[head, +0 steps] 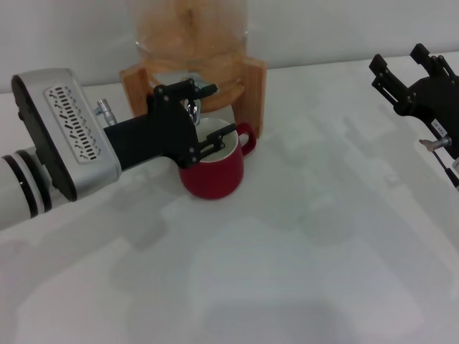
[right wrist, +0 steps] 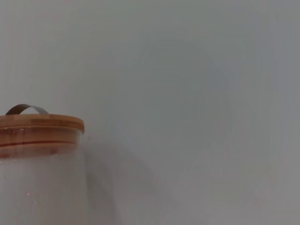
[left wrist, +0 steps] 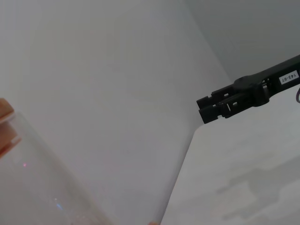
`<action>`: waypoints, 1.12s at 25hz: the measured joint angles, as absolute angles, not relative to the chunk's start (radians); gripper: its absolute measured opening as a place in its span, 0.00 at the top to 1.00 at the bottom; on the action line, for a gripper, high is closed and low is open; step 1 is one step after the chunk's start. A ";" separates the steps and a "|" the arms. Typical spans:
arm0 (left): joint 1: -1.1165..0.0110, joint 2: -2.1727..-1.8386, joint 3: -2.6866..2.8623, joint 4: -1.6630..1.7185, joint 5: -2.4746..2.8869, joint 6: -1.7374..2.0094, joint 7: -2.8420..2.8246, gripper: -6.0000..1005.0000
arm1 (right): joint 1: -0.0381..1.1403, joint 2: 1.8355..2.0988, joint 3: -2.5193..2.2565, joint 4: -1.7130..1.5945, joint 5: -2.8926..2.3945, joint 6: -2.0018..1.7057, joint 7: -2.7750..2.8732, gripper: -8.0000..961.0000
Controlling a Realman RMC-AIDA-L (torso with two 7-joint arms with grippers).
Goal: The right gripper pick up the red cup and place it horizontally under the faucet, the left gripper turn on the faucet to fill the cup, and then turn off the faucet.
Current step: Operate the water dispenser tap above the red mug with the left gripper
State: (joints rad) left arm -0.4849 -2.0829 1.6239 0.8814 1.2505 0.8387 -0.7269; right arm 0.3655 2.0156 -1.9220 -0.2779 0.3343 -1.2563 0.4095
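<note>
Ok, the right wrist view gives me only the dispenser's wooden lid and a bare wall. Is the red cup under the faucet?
Observer: Yes. In the head view the red cup stands upright on the table, right below the faucet, and nothing grips it.
Operator: Where is the left gripper?
Observer: The left gripper is at the faucet with its fingers spread, one above the spigot and one over the cup's rim.
Operator: And the right one?
Observer: The right gripper is far off on the right side, apart from the cup and empty.
</note>
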 joint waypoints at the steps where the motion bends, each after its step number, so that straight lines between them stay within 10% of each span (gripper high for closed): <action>1: -0.487 -2.083 1.623 0.880 1.251 0.839 -0.727 0.40 | 0.366 2.016 -1.922 -0.278 0.334 -1.256 0.410 0.15; 28: -0.524 -2.083 1.623 0.854 1.252 0.809 -0.704 0.40 | 0.365 2.016 -1.922 -0.280 0.334 -1.256 0.410 0.15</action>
State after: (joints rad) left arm -0.5236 -2.0831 1.6226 0.8543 1.2520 0.8091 -0.7042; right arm 0.3651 2.0157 -1.9220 -0.2796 0.3344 -1.2563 0.4095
